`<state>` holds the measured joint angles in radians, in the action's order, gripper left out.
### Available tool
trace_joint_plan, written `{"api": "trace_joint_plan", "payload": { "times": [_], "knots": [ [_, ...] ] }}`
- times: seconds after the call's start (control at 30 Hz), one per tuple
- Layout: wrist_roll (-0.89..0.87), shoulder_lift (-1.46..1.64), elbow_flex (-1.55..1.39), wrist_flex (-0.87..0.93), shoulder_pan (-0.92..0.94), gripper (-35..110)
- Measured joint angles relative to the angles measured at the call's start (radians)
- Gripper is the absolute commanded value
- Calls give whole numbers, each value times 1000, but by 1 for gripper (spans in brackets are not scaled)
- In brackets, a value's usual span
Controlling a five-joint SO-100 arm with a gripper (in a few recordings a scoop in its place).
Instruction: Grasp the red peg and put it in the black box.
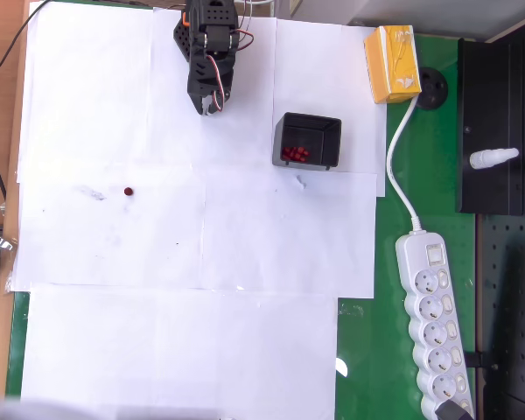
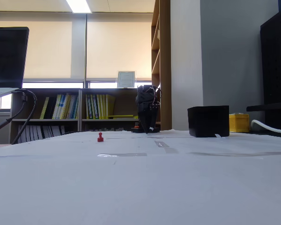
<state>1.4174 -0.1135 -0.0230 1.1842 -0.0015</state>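
1. In the overhead view we see the red peg [image 1: 129, 191] alone on the white paper sheets [image 1: 114, 96] that cover the table, near the left edge of the paper and about halfway down it. It is well apart from the gripper [image 1: 210, 107], which is near the top edge, to the upper right of the peg.
2. In the fixed view the red peg [image 2: 100, 137] stands upright on the paper, to the left of the gripper [image 2: 147, 127] and nearer to the camera.
3. The black box [image 1: 307, 140] sits to the right of the gripper in the overhead view, close to the right edge of the paper. Inside it we see a bunch of brighter red pegs [image 1: 295, 154].
4. The black arm [image 1: 206, 39] is folded near the top edge, and the gripper points down to the paper.
5. We cannot tell if the fingers are apart or together; nothing is seen between them.
6. A yellow carton [image 1: 392, 63] lies at the top right corner of the paper, and a white power strip [image 1: 435, 328] lies on the green surface at the right.
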Motion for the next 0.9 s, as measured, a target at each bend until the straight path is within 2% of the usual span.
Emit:
{"api": "trace_joint_plan", "payload": {
  "times": [0.43,0.67,0.9],
  "knots": [
    [15,612,0,-871,28,0],
    [43,945,-5,-1250,37,0],
    [57,1330,-6,-1707,66,0]
  ]
}}
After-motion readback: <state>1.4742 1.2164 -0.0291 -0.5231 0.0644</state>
